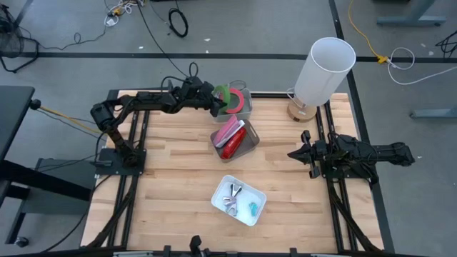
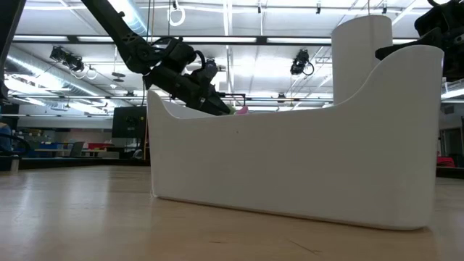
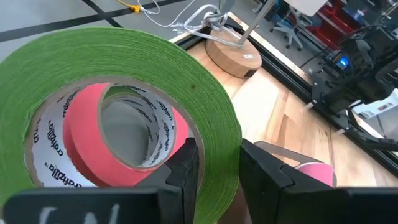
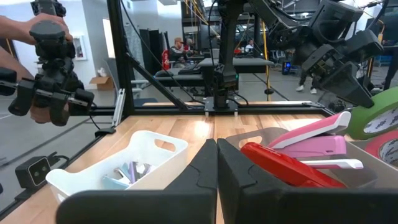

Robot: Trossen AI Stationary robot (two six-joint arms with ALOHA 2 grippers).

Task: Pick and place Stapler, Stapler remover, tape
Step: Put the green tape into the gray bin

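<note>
My left gripper (image 1: 216, 105) reaches to the table's far middle and is shut on a green tape roll (image 1: 223, 96), which stands on edge over a clear bin (image 1: 245, 107). A red-pink tape roll (image 3: 84, 134) lies in that bin and shows through the green roll's open centre. A pink stapler (image 4: 314, 138) and a red stapler (image 4: 283, 163) lie in a grey bin (image 1: 248, 143). Staple removers (image 1: 233, 198) lie in a white tray (image 1: 250, 213). My right gripper (image 4: 216, 167) waits shut at the table's right side. My left gripper has one finger (image 3: 185, 167) inside the green roll's open centre and the other finger (image 3: 267, 169) outside, with the roll's wall (image 3: 219, 163) pinched between them. The fingers slant down from the table's left. The roll stands on edge; whether its lower rim touches the bin I cannot tell.
A white cylinder lamp (image 1: 325, 70) on a round wooden base (image 1: 300, 111) stands at the far right. In the low view the white tray (image 2: 290, 174) fills the foreground. A person's hands (image 4: 37, 56) hold a device beyond the table.
</note>
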